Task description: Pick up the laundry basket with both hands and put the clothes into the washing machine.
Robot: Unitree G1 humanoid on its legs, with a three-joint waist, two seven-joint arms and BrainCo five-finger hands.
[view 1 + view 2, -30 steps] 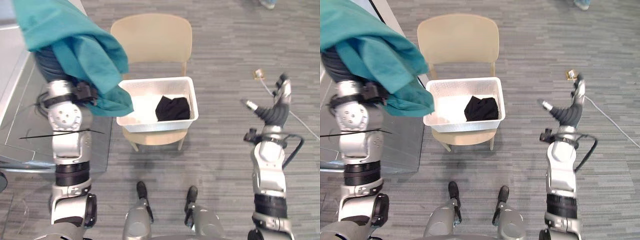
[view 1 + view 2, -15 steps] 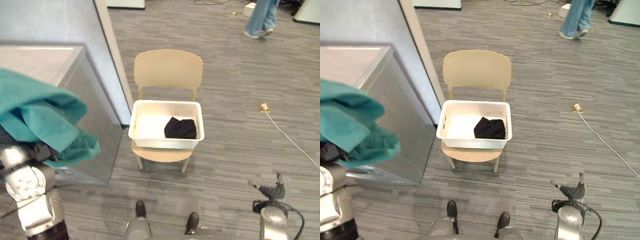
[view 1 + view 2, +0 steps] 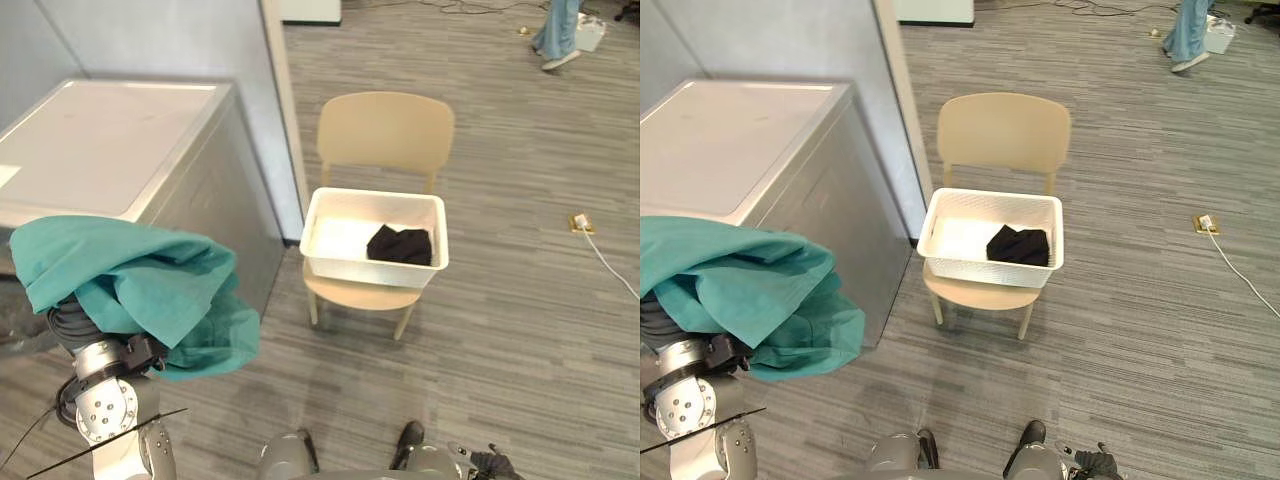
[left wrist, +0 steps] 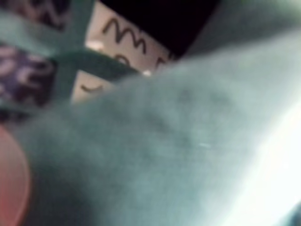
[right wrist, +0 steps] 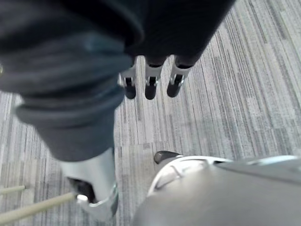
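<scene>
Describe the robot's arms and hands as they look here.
The left arm is silver-grey with a round joint disc and a dark ribbed sleeve above it. The right hand has a dark ribbed cover and silver fingers with dark tips.

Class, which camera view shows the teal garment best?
The left eye view: the whole teal garment shows, draped over the left arm. The right eye view crops its edge. The left wrist view shows its fabric from very close, with no outline.
</scene>
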